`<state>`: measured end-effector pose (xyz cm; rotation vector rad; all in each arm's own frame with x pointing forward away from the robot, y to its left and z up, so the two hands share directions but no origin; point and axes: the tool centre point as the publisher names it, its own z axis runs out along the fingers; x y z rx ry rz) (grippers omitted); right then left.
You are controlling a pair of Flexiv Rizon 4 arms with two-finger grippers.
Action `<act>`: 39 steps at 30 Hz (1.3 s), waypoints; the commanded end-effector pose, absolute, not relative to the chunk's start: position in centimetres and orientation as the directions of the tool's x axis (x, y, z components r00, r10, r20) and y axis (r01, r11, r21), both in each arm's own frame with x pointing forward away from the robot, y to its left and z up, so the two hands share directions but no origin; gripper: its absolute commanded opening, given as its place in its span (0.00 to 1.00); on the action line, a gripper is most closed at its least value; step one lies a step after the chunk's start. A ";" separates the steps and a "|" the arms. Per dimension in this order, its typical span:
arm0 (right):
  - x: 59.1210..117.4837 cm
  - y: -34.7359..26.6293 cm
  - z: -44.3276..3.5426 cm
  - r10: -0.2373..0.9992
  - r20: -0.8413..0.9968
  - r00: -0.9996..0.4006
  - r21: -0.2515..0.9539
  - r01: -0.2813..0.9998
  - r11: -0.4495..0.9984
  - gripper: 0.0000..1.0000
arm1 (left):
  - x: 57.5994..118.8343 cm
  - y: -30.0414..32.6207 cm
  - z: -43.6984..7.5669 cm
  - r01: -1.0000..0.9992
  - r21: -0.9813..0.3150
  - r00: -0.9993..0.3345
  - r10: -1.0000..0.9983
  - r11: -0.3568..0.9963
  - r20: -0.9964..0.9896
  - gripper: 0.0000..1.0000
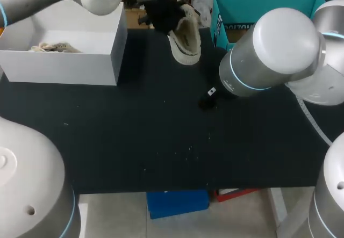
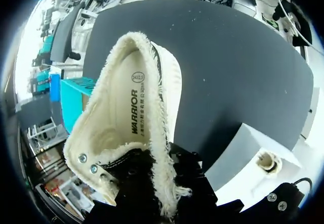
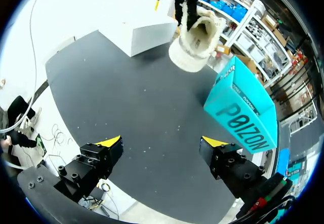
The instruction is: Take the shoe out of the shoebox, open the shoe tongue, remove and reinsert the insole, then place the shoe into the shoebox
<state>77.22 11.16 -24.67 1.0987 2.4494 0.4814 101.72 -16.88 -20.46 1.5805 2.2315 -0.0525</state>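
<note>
Counter (image 1: 161,130): black top, and the widest open stretch lies in its middle and near part.
Shoebox (image 1: 59,66): white, open, at the far left corner; a pale item (image 1: 54,47) lies inside, and what it is cannot be told.
Teal box (image 1: 258,4): open, at the far right, close to the counter's far edge.
Shoe (image 1: 187,36): cream and fleece-lined, held up off the counter between the shoebox and the teal box. The insole (image 2: 132,107) appears seated inside.
Left gripper (image 1: 171,17): pinches the shoe at its collar from above; the fingertips are buried in fleece.
Right gripper (image 3: 163,143): fingers spread wide with nothing between them, over the counter's middle and well apart from the shoe.
Step in hand: judged as the shoe being carried back to the shoebox, with the tongue and insole work done.
Next move: likely carrying the shoe on to the shoebox while the right gripper stays put, which calls for a firm hold at the collar.
Edges and room: the shoe hangs near the far edge with a box on each side. The open middle looks the safer place to work.
</note>
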 end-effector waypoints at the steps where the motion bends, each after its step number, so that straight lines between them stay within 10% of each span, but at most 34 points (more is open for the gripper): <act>1: 77.2 11.1 -24.8 0.764 -0.223 -0.605 0.467 0.622 0.629 1.00 | 100.8 -12.0 -14.3 0.869 0.146 -0.379 0.824 0.473 -0.421 0.00; 21: 77.2 11.1 -24.8 0.764 -0.223 -0.605 0.467 0.622 0.629 1.00 | 101.7 9.5 -14.5 0.529 0.036 -0.738 0.480 0.848 -0.475 0.00; 39: 77.2 11.1 -24.8 0.764 -0.223 -0.605 0.467 0.622 0.629 1.00 | 102.2 11.9 -15.9 0.499 0.019 -0.759 0.447 0.867 -0.474 0.00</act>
